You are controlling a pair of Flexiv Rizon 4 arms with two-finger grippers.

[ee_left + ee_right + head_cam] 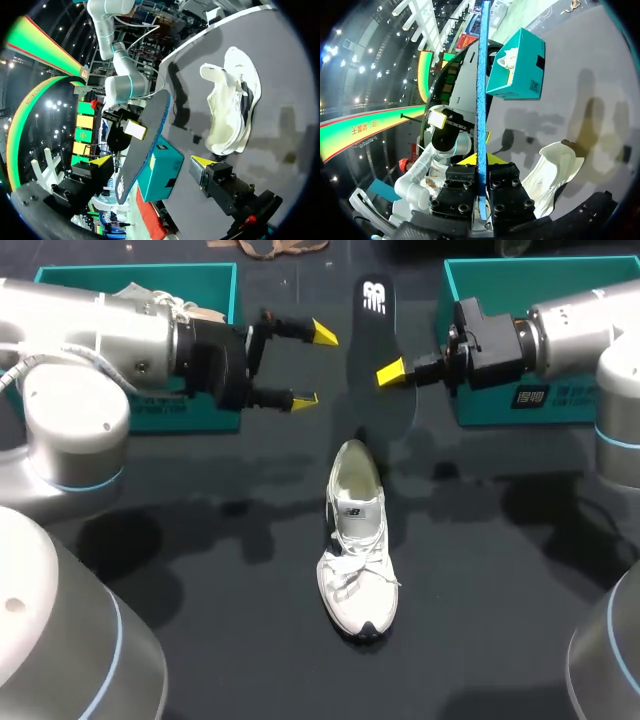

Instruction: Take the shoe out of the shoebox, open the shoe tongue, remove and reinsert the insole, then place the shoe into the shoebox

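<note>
Two claws face each other above the table (200,540). The right claw (395,372) is clamped on the dark insole (378,335), both fingers pinching its edge and holding it up off the table. The left claw (312,366) is spread wide with nothing in it, just beside the insole. Nearer the robot, the white shoe (357,550) lies on the table, its open mouth toward the insole. A teal shoebox (190,405) stands behind the left claw and a second teal shoebox (500,410) behind the right.

The left shoebox (228,295) is being partly covered by the left arm (110,335), the right shoebox (480,405) by the right arm (575,330).
</note>
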